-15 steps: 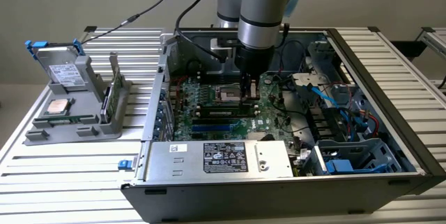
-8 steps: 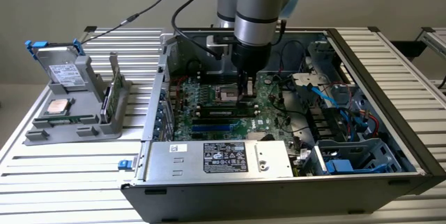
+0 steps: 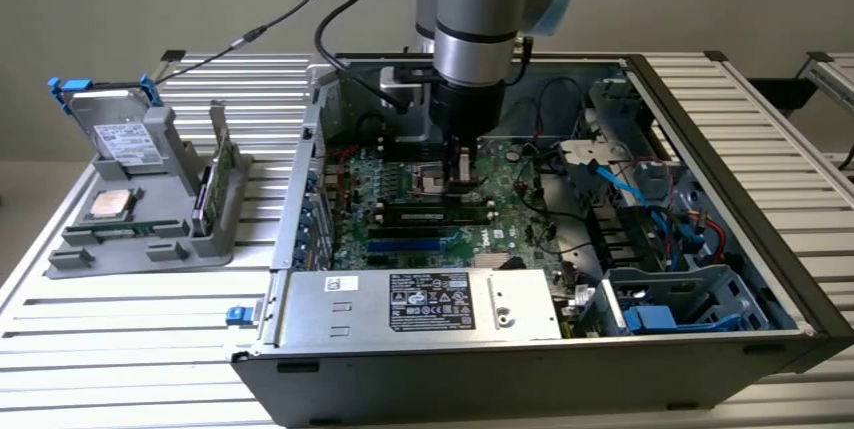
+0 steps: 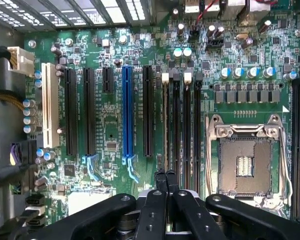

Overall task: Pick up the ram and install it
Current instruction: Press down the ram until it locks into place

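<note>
My gripper [image 3: 461,177] hangs low over the motherboard [image 3: 400,199] inside the open computer case, next to the empty processor socket [image 4: 245,162]. Its black fingertips [image 4: 160,176] are shut together with nothing visible between them, right at the end of the memory slots [image 4: 182,125]. The slot nearest the fingertips [image 4: 166,125] shows a thin brownish edge along its length; I cannot tell if a stick sits in it. A long green ram stick [image 3: 210,191] stands on edge in the grey holder [image 3: 134,249] at the exterior view's left, far from the gripper.
The holder also carries a grey drive [image 3: 127,139] and a square silver processor chip [image 3: 110,204]. A power supply [image 3: 427,304] fills the case's front. Blue and red cables [image 3: 667,209] and drive cages crowd the exterior view's right. Expansion slots [image 4: 127,110] lie beside the memory slots.
</note>
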Available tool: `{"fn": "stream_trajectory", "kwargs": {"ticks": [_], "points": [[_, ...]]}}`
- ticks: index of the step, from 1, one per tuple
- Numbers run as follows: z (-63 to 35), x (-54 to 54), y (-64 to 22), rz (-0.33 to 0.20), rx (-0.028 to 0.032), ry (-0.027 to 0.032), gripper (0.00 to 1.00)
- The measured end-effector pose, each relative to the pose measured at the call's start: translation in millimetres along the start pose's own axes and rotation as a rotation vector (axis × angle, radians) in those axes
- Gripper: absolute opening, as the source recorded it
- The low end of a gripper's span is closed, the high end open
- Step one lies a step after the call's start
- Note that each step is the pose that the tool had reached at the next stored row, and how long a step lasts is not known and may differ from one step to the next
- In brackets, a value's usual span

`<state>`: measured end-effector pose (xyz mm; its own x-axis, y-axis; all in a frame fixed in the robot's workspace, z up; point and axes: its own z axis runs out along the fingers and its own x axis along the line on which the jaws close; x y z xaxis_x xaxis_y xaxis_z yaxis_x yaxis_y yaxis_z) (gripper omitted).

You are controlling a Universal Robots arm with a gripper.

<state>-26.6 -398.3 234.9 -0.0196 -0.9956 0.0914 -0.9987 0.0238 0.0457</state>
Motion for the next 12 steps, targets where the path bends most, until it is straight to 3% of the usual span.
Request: {"fn": "stream_trajectory", "kwargs": {"ticks": [12], "points": [[0.8,0.3,22.4,0.000,0.0001,0.0004,0.10]]}}
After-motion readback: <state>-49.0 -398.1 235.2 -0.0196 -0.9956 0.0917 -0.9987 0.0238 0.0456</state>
